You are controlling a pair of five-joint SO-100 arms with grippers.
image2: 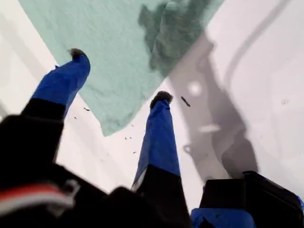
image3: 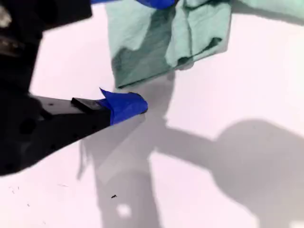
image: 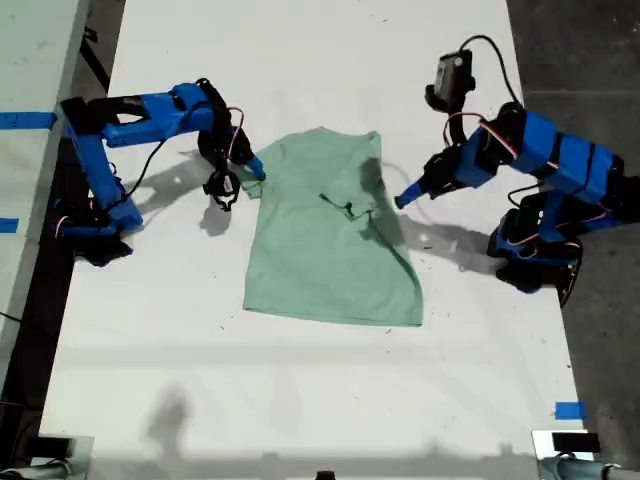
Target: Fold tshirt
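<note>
The pale mint-green tshirt (image: 330, 250) lies flat on the white table (image: 300, 400), neck toward the far edge, with one sleeve tucked in and the other sticking out. Its side at the exterior view's right is rumpled and in shadow. My first gripper (image: 403, 198) is on the arm at the exterior view's right. In the first wrist view this gripper (image2: 118, 76) is open, straddling a pointed edge of the tshirt (image2: 104, 47). My second gripper (image: 242, 178), on the other arm, is open at the opposite shoulder. Here one fingertip (image3: 126, 104) is over bare table beside the crumpled sleeve (image3: 190, 42).
Dark creases show on the shirt's chest. Blue tape marks sit at the exterior view's lower right (image: 570, 410) and on a side table at its left (image: 25, 120). Dark floor borders the table on both sides.
</note>
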